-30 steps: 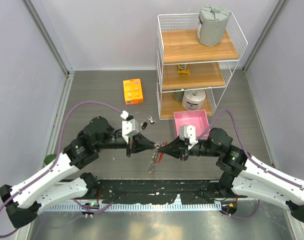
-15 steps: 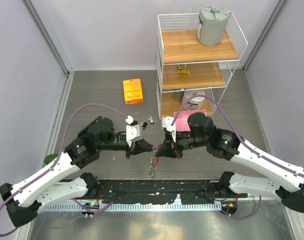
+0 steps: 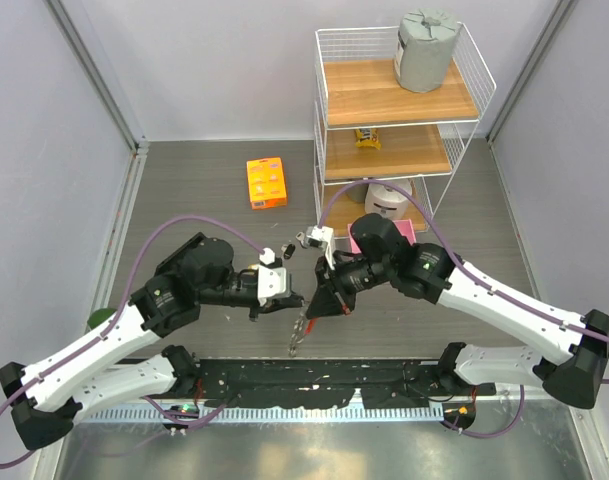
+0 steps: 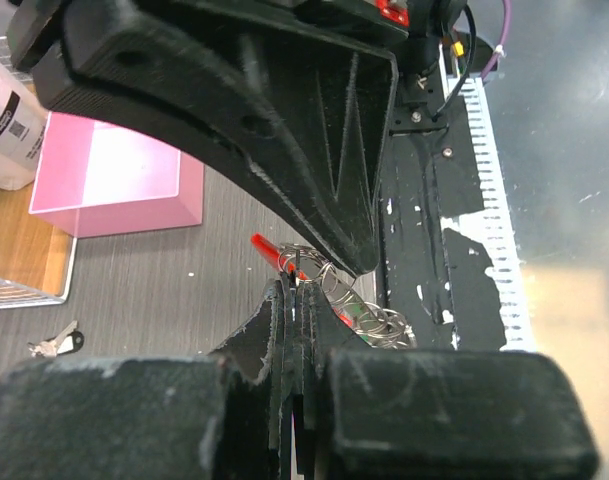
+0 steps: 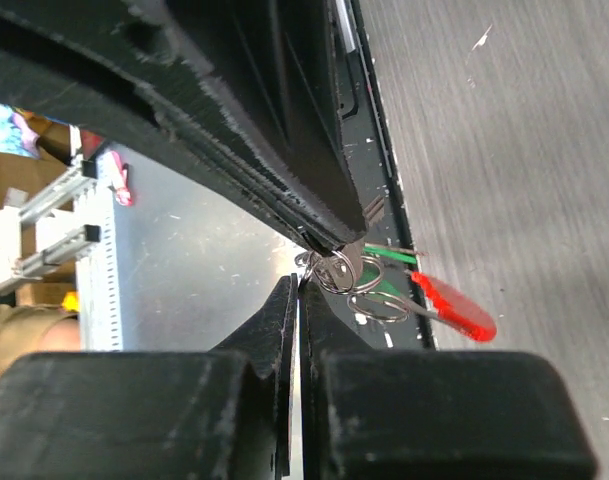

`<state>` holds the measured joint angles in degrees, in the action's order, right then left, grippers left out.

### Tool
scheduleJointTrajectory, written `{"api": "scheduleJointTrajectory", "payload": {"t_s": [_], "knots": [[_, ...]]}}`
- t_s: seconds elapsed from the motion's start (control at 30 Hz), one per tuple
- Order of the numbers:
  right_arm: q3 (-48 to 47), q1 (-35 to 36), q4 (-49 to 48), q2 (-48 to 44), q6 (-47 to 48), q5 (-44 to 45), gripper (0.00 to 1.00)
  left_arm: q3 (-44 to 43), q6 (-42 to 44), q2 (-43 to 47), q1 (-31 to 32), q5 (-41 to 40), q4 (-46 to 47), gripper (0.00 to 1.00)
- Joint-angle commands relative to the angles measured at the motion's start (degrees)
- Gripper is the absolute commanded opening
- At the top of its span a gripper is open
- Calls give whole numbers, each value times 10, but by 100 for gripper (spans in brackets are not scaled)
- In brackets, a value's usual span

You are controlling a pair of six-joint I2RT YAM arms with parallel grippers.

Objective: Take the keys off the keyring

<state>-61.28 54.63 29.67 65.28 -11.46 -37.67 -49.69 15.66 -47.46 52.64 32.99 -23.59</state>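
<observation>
The keyring (image 3: 299, 338) hangs in the air between my two grippers near the table's front edge, with rings and keys dangling below. My left gripper (image 3: 300, 299) is shut on a thin ring (image 4: 302, 277). My right gripper (image 3: 318, 306) meets it tip to tip and is shut on the ring's edge (image 5: 314, 268). The right wrist view shows a silvery key (image 5: 350, 264), loose rings (image 5: 376, 304), a green tag (image 5: 389, 257) and the red fob (image 5: 454, 306). The fob (image 4: 267, 251) also shows in the left wrist view. Two loose keys (image 3: 285, 250) (image 3: 303, 238) lie on the table behind the grippers.
An orange box (image 3: 267, 182) lies at the back. A white wire shelf (image 3: 394, 130) stands at the back right, with a pink tray (image 4: 114, 185) at its foot. The black base mat (image 3: 314, 380) runs along the near edge below the keyring.
My right gripper has turned and now reaches the keyring from the back right instead of from the side. The keyring and left gripper have shifted slightly left and nearer.
</observation>
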Motion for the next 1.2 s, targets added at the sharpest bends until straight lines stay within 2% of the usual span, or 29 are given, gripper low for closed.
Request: {"api": "scheduleJointTrajectory", "payload": {"t_s": [0.0,0.13,0.23,0.27,0.5,0.6,0.83,1.03,1.17], "knots": [[-18,-13,-66,17,-79,-31,5,-8,34,14,18,13,55,0],[-4,-26,-104,23,-121,-55,5,2,46,13,26,22,67,0],[9,-32,-133,17,-118,-76,33,12,29,11,29,16,83,0],[12,-32,-142,7,-114,-77,38,15,21,12,29,9,88,0],[66,-37,-196,-88,-22,-46,49,64,-38,44,28,22,181,0],[99,-37,-240,-117,-17,-31,51,64,-48,50,28,24,192,0],[126,-37,-247,-184,16,32,49,28,-77,38,28,-13,161,0],[180,-37,-282,-240,60,79,46,27,-83,43,28,-43,168,0],[188,-37,-284,-241,77,95,39,44,-65,57,28,-32,192,0]]}}
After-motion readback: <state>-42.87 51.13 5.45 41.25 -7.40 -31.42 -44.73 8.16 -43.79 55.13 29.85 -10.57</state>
